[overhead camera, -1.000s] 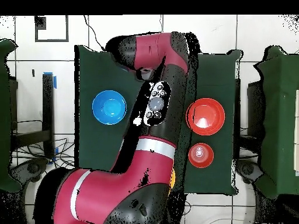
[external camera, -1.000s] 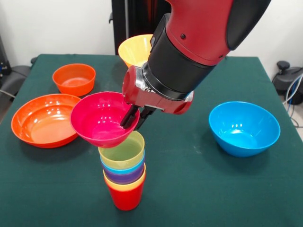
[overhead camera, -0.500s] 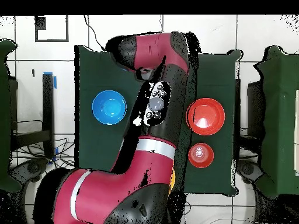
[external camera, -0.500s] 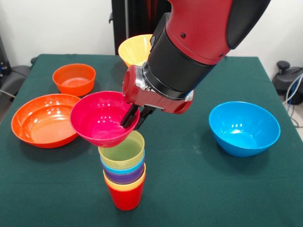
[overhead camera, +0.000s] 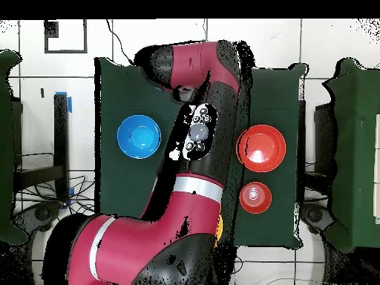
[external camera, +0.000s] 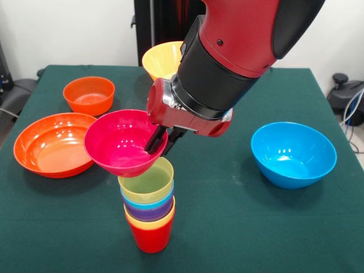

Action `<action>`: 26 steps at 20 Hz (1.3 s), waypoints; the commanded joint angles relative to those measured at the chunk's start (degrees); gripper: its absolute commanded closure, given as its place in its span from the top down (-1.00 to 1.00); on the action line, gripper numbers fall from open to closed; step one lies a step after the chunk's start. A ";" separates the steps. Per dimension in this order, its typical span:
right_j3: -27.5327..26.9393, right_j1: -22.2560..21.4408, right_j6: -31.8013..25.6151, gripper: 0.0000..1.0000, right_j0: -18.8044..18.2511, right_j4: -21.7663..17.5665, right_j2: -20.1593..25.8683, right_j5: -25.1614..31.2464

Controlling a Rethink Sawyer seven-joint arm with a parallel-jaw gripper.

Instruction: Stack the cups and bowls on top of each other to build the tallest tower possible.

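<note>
We see almost no change from half a second ago: our gripper (external camera: 158, 140) stays clamped on the magenta-pink bowl's (external camera: 121, 143) rim, holding it tilted just above the cup stack (external camera: 149, 206), its underside near the top pale yellow cup (external camera: 147, 181).

No text, label, brand, number or sign can be read in either view. The bowls, the cups, the arm and the table carry no legible marking.
</note>
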 commanded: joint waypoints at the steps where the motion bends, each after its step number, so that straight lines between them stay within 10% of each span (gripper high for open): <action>1: 3.51 0.03 -2.08 -1.00 0.57 -2.05 5.26 -2.20; 26: 5.07 -0.05 0.82 -1.00 0.71 -0.42 6.94 -4.80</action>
